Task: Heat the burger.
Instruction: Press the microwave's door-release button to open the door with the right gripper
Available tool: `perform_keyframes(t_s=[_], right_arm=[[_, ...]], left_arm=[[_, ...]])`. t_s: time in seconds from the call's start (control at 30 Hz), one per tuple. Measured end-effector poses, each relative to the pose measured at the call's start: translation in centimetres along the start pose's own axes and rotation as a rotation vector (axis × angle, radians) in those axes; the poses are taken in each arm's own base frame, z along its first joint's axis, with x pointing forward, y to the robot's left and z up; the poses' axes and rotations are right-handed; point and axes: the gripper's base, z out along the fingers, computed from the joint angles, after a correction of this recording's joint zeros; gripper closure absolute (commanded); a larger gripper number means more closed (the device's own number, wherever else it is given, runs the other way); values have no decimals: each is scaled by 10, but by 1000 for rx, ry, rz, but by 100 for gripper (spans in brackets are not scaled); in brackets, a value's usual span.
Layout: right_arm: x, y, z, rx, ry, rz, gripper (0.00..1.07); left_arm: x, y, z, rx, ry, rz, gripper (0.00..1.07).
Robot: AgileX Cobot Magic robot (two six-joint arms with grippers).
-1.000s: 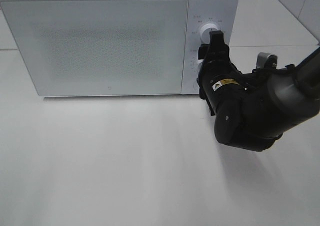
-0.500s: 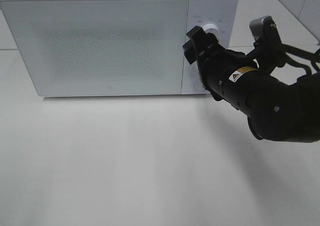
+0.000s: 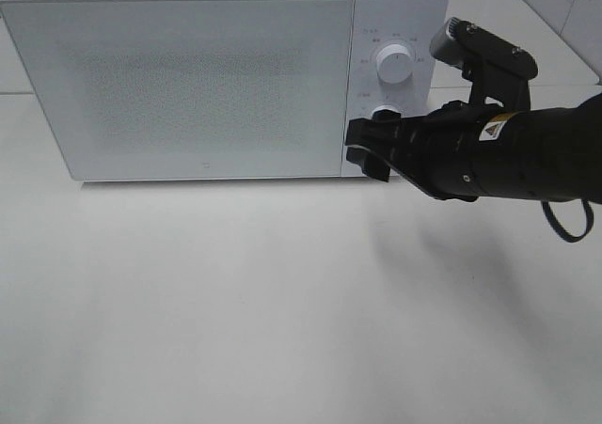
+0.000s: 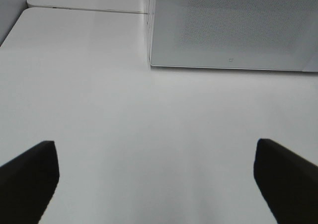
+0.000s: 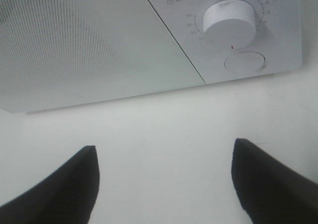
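The burger is out of view. The white microwave (image 3: 188, 76) stands at the back with its door shut. Its control panel has an upper knob (image 3: 392, 65) and a lower knob (image 3: 384, 116). My right gripper (image 3: 367, 149) is open and empty, just in front of the panel's lower part by the door seam. The right wrist view shows its fingers (image 5: 59, 184) wide apart, with the lower knob (image 5: 229, 18) and a round button (image 5: 244, 61) beyond. My left gripper (image 4: 154, 179) is open and empty over the table, facing the microwave door (image 4: 233, 25).
The white table (image 3: 235, 302) stretches in front of the microwave. My right arm (image 3: 527, 147) reaches in from the right edge. A tiled wall (image 3: 564, 1) is at the back right.
My right gripper has turned and backed away from the lower knob, and now sits low in front of the panel's bottom. The microwave door stays shut.
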Motion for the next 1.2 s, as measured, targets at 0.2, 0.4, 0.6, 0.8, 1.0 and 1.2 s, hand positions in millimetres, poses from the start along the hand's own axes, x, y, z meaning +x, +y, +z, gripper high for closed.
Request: perform_keyframes(t_s=[0.2, 0.4, 0.6, 0.8, 1.0, 1.2], right_arm=[[-2, -13, -20, 31, 140, -185, 37], [-6, -14, -40, 83, 306, -375, 37], [-11, -13, -67, 100, 336, -408, 37], [-16, -10, -103, 89, 302, -432, 37], [-17, -10, -127, 83, 282, -433, 37], [-14, -12, -167, 69, 235, -441, 37]], left_arm=[[0, 0, 0, 0, 0, 0, 7], [0, 0, 0, 0, 0, 0, 7], [0, 0, 0, 0, 0, 0, 7], [0, 0, 0, 0, 0, 0, 7], [0, 0, 0, 0, 0, 0, 7], [0, 0, 0, 0, 0, 0, 7]])
